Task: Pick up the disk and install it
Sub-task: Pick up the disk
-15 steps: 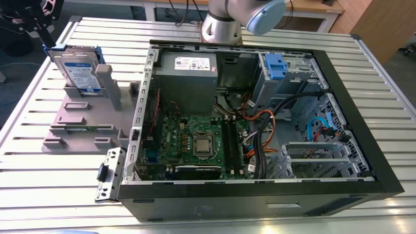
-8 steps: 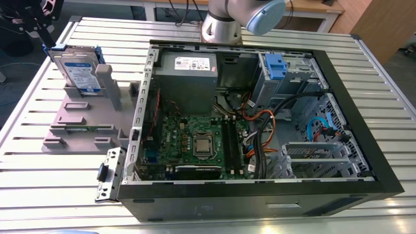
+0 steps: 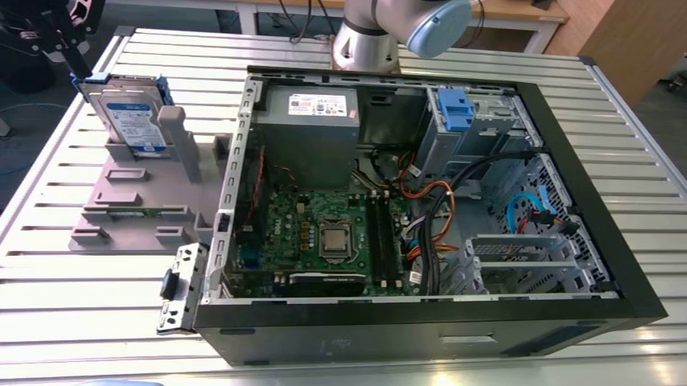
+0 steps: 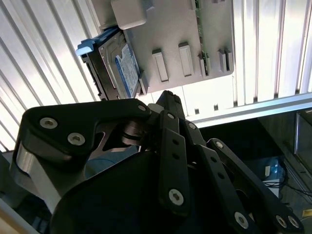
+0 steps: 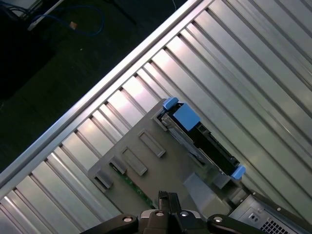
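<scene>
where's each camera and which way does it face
Exterior view: high, looking down on the open black computer case and flat silver blue-framed disk in a grey plastic stand; arm's column shows.
Second wrist view: on the arm, facing the disk past the black gripper.
First wrist view: on the arm, above the disk; gripper shows.
All share the disk.

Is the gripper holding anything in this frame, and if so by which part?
Nothing is held. The disk stands on edge in the grey holder, and in the first wrist view the gripper is apart from it.
</scene>
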Controlling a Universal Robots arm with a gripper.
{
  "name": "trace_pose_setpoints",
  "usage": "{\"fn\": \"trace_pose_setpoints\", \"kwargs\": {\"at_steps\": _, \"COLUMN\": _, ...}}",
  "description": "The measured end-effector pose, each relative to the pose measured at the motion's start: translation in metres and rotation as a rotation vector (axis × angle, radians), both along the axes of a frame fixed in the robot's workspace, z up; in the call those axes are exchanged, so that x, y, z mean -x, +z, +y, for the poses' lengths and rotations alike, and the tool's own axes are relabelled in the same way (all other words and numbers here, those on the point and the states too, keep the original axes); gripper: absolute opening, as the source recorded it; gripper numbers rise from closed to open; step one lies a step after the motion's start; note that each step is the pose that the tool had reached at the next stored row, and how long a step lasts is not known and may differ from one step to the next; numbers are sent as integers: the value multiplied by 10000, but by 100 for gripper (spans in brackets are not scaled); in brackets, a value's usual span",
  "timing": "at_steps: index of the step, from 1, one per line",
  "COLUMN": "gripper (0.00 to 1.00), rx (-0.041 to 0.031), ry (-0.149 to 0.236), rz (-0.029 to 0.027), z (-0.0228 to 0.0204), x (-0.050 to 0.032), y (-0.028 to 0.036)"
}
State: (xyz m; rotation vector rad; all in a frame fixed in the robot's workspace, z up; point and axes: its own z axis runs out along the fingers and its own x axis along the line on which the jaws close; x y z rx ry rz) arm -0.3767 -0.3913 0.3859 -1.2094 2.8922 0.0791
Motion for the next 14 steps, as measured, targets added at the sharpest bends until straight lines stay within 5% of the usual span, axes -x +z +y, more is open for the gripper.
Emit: {"fn": "trace_pose_setpoints", "kwargs": {"at_steps": 14, "gripper": 11, "rx": 0, "ry": 152, "rz": 1, "z": 0, "x": 0, "y": 0}}
